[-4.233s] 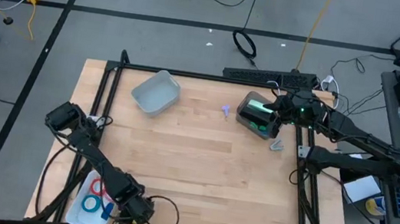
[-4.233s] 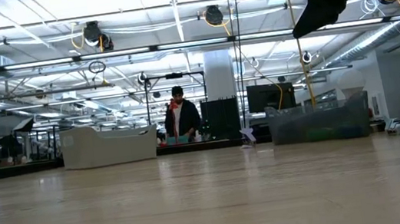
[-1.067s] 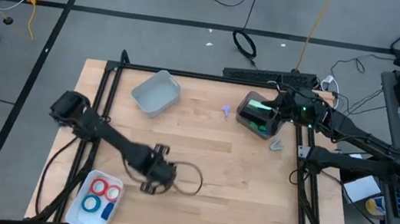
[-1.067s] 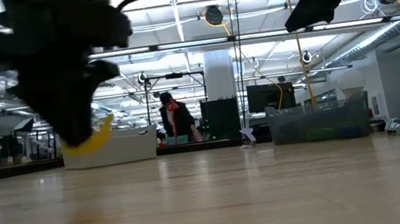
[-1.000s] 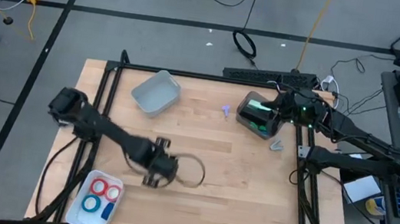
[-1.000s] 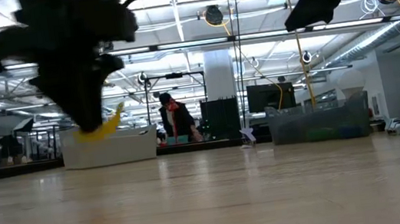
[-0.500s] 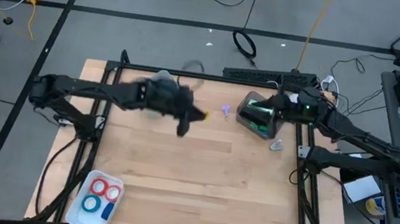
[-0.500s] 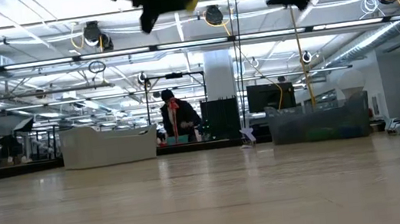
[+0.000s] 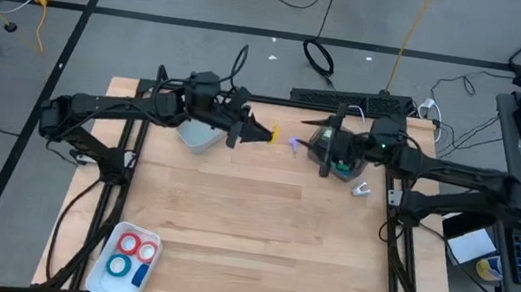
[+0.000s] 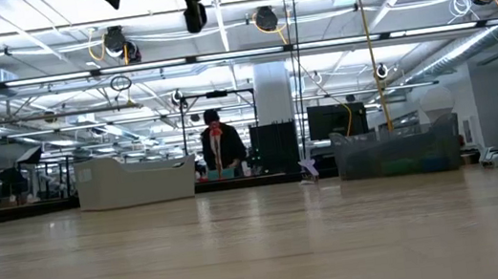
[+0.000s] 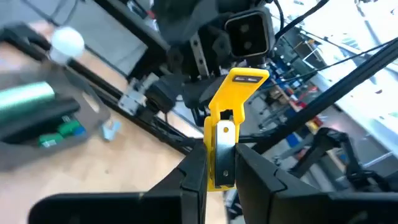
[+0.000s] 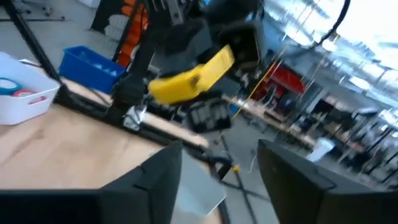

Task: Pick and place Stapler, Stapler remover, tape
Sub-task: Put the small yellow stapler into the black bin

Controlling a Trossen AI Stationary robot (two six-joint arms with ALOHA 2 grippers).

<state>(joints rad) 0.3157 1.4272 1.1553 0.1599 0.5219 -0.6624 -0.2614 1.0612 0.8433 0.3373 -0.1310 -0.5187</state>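
My left gripper (image 9: 246, 128) is shut on a yellow stapler (image 9: 264, 132), high over the table's far part; the stapler also shows in the left wrist view (image 11: 229, 118). My right gripper (image 9: 324, 155) is open and empty, a little to the stapler's right and facing it; the stapler shows ahead of its fingers (image 12: 189, 78). Red and blue tape rolls (image 9: 128, 257) lie in a white tray (image 9: 107, 282) at the near left corner. A small purple thing (image 9: 294, 143) lies flat on the table between the grippers. My left gripper pinches the stapler's rear part (image 11: 219, 163) between its two fingers (image 11: 194, 177). The fingers come level from the table's left and point across the stapler. The stapler sticks out crosswise at the fingertips, lifted clear of the table.
A clear bin with green contents (image 9: 347, 153) stands under my right arm. A pale grey tray (image 9: 198, 136) lies under my left arm. A small grey thing (image 9: 362, 190) lies near the right rail. The table's middle and near right are bare wood (image 9: 269, 238). A person (image 10: 220, 148) stands far behind the table.
My left gripper has swung from the table's near middle up and toward the far edge, carrying the stapler, and has turned to point right. My right gripper has gone left from over the clear bin toward the stapler.
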